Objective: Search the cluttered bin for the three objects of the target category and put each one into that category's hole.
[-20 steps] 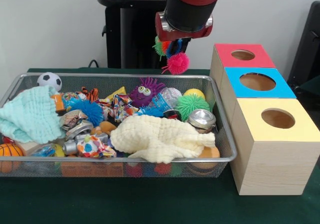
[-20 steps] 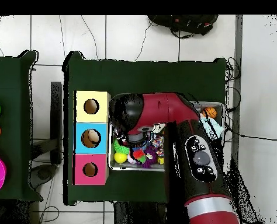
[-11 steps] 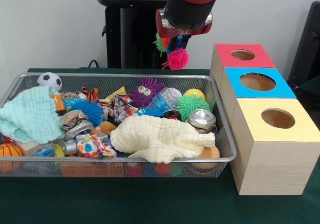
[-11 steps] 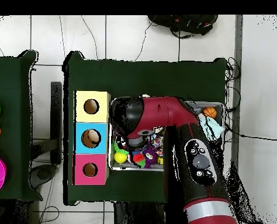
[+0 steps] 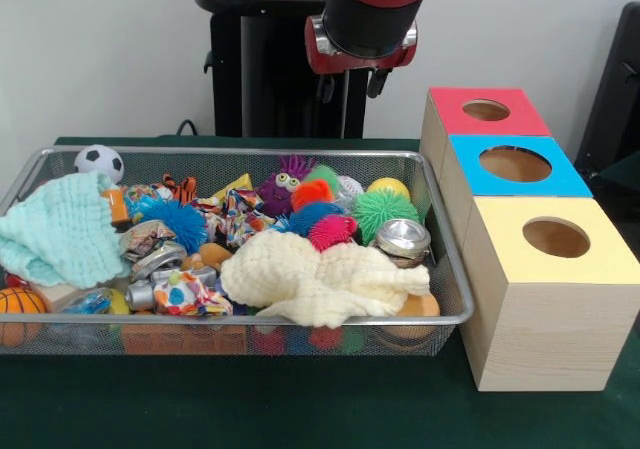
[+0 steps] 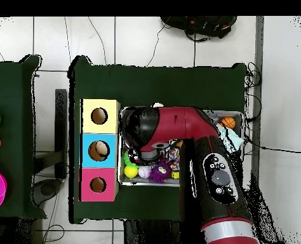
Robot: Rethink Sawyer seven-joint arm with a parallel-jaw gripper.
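Note:
My gripper [image 5: 350, 85] hangs open and empty high over the back of the wire bin [image 5: 250, 321], its two dark fingertips apart. Below it a cluster of spiky balls [image 5: 322, 219] in pink, blue, orange and green lies among the clutter, between the purple spiky monster [image 5: 280, 187] and the green spiky ball [image 5: 386, 209]. Three wooden boxes with round holes stand to the right: red [image 5: 487, 111], blue [image 5: 515, 164] and yellow [image 5: 555, 237]. In the overhead view the arm [image 6: 150, 130] hides the gripper.
A cream cloth [image 5: 320, 279] covers the bin's front middle and a mint cloth [image 5: 55, 231] its left. A soccer ball [image 5: 98, 159], a yellow ball [image 5: 388, 185], a metal can [image 5: 403, 237] and a basketball [image 5: 18, 304] also lie inside. The black pedestal [image 5: 270, 59] stands behind.
The spiky ball cluster that hung from my gripper has dropped into the bin beside the purple monster. The gripper has risen slightly and now holds nothing.

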